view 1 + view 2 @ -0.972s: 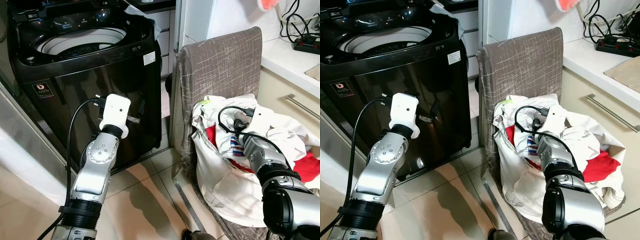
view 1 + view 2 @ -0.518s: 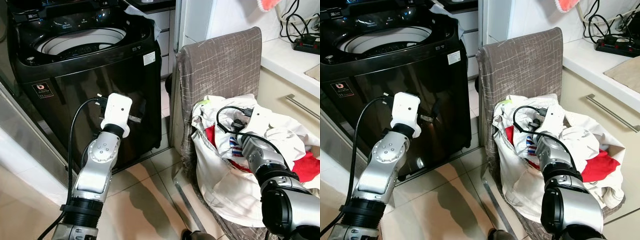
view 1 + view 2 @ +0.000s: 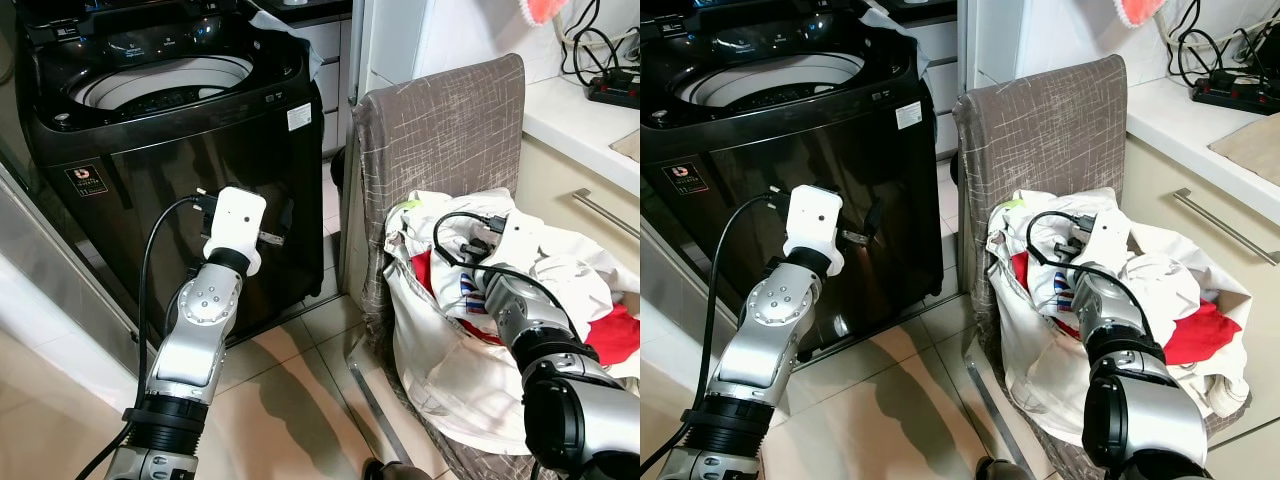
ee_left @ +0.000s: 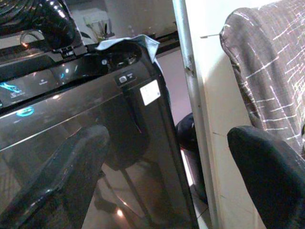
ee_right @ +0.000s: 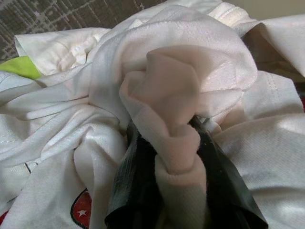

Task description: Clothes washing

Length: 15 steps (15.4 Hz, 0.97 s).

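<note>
On the grey fabric-covered chair (image 3: pixel 450 130), a heap of crumpled white cotton clothes (image 5: pixel 157 95) with red patches; right gripper (image 5: pixel 183 191) pinches a bunched white fold. Left gripper (image 4: pixel 167 176), spread wide and empty, faces the black top-loading washing machine (image 3: pixel 180 130), its drum open.

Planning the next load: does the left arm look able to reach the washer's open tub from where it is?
Probably yes: the left gripper hangs open before the washer front, and the tub is uncovered above.
</note>
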### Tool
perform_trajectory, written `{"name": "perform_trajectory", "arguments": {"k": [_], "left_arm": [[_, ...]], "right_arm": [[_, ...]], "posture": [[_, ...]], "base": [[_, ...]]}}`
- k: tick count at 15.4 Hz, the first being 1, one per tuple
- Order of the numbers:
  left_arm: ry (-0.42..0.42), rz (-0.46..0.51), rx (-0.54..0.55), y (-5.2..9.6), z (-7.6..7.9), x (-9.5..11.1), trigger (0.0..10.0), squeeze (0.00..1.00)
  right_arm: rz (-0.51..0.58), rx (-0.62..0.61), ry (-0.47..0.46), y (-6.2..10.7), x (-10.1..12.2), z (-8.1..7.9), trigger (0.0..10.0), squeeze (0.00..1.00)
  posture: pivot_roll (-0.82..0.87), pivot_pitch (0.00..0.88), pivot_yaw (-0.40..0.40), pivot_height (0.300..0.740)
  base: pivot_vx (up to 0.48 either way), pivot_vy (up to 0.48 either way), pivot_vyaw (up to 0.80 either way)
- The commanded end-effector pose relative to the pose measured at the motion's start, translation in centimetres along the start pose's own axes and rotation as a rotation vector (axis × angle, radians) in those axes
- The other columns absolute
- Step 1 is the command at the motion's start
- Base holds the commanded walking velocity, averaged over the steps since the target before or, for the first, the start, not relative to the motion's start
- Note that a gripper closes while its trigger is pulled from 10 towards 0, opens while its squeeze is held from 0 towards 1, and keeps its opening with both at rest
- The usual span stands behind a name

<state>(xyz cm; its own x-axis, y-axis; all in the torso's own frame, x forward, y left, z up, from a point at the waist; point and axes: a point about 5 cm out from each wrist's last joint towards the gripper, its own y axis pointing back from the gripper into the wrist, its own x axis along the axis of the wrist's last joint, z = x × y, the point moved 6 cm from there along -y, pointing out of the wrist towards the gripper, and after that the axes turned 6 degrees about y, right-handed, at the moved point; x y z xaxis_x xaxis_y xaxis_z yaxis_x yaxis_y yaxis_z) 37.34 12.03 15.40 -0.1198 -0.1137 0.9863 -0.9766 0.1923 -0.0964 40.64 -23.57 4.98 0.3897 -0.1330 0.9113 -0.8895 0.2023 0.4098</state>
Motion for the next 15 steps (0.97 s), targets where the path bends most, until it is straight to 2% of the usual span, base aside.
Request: {"name": "perform_trajectory", "arguments": {"k": [1,3,4,6,8,10,11,13,14,15], "left_arm": [[-0.01,0.012,-0.003,-0.3,0.1,0.3,10.0,0.0],[-0.01,0.013,-0.004,-0.3,0.1,0.4,10.0,0.0],[-0.009,0.013,-0.003,-0.3,0.1,0.3,10.0,0.0],[-0.01,0.012,0.001,-0.3,-0.1,0.3,10.0,0.0],[-0.01,0.012,0.003,-0.4,-0.1,0.3,10.0,0.0],[-0.009,0.015,0.006,-0.4,-0.1,0.4,10.0,0.0],[-0.006,0.019,0.011,-0.4,-0.1,0.5,10.0,0.0],[-0.003,0.029,0.03,-0.4,-0.3,0.7,10.0,0.0],[0.004,0.042,0.082,-0.4,-0.9,0.9,10.0,0.0],[0.012,0.045,0.119,-0.4,-1.3,1.0,10.0,0.0]], "right_arm": [[-0.049,0.029,-0.001,0.1,-1.5,-0.8,0.0,0.0],[-0.014,0.025,0.001,0.1,-0.4,-0.7,0.0,0.0],[0.028,0.025,0.022,0.0,0.8,-0.7,0.0,0.0],[0.21,0.044,0.124,0.3,6.1,-1.7,0.0,0.0],[0.438,0.061,0.125,1.9,12.2,-3.0,0.0,0.0],[0.57,0.12,0.141,3.6,15.9,-4.7,0.0,0.0],[0.606,0.145,0.143,4.2,16.9,-5.4,0.0,0.0],[0.677,0.14,0.169,5.2,17.9,-5.7,0.0,0.0],[0.744,0.153,0.182,6.2,18.6,-6.2,0.0,0.22],[0.734,0.179,0.194,6.2,17.9,-6.7,0.0,0.36]], "posture": [[-0.09,0.018,0.032,0.74],[-0.09,0.023,0.034,0.74],[-0.09,0.023,0.034,0.74],[-0.09,0.023,0.034,0.74],[-0.09,0.023,0.034,0.74],[-0.09,0.023,0.031,0.74],[-0.09,0.022,0.028,0.74],[-0.09,0.021,0.025,0.74],[-0.09,0.02,0.021,0.74],[-0.09,0.019,0.018,0.74]], "base": [[0.0,0.0,0.0],[0.0,0.0,0.0],[0.0,0.0,0.0],[0.0,0.0,0.0],[0.0,0.0,0.0],[0.0,0.0,0.0],[0.0,0.0,0.0],[0.0,0.0,0.0],[0.0,0.0,0.79],[0.0,0.0,0.72]]}}
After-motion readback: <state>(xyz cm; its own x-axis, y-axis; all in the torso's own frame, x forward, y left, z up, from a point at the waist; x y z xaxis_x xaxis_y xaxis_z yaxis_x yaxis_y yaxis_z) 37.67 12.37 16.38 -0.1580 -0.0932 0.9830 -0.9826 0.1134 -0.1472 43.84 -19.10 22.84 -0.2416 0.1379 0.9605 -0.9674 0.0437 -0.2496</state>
